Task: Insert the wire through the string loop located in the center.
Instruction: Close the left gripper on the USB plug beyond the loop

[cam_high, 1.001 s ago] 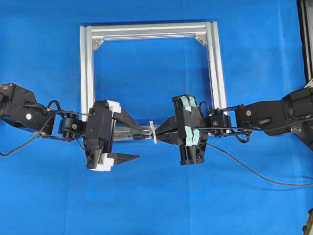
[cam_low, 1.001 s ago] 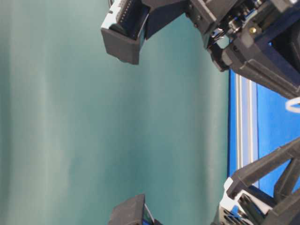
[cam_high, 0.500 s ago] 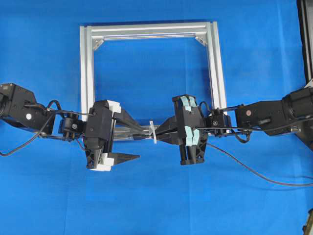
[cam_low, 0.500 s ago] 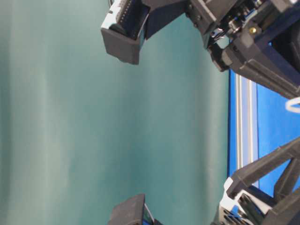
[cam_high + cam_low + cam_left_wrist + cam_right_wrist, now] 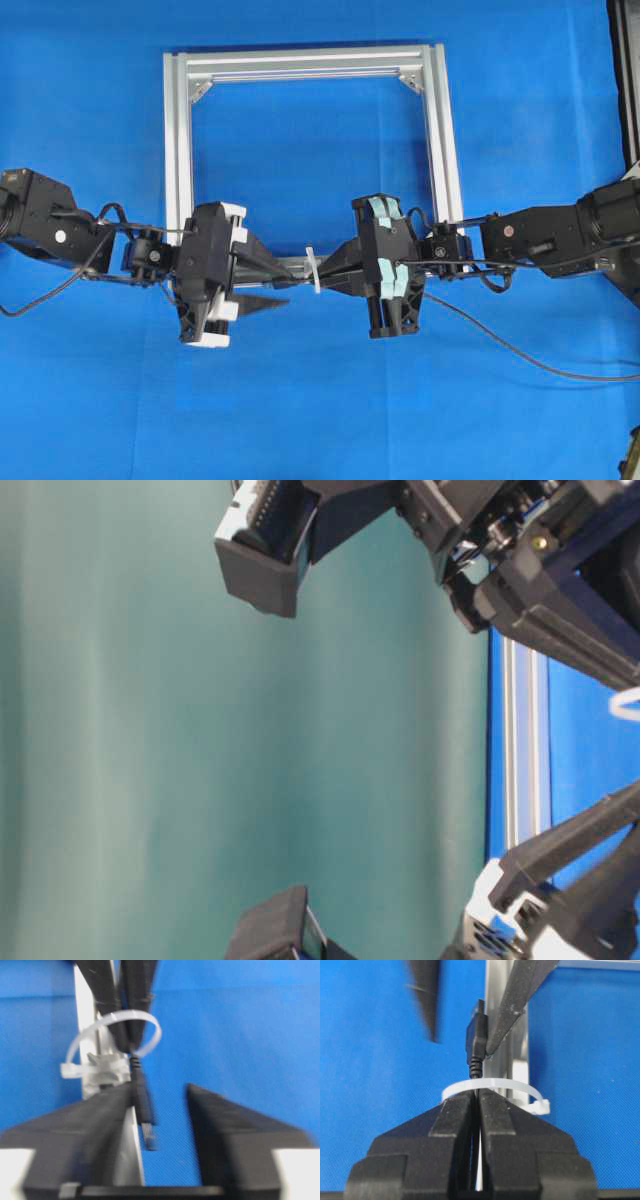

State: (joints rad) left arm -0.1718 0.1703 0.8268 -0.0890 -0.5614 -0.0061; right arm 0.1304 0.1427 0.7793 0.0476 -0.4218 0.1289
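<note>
Done: plug of wire (image 5: 476, 1050) already through loop (image 5: 492, 1091), poking out just beyond right end effector (image 5: 477, 1110).
Left: handover; plug sits between spread fingers of left end effector (image 5: 159, 1120), not yet pinched.
Right end effector: pressed together on wire, right behind loop.
Count: one wire, one loop, one frame (image 5: 300, 62), two end effectors.

Left tool (image 5: 272, 285) fingers narrowed around wire (image 5: 142, 1105) plug, not yet clamped.
</note>
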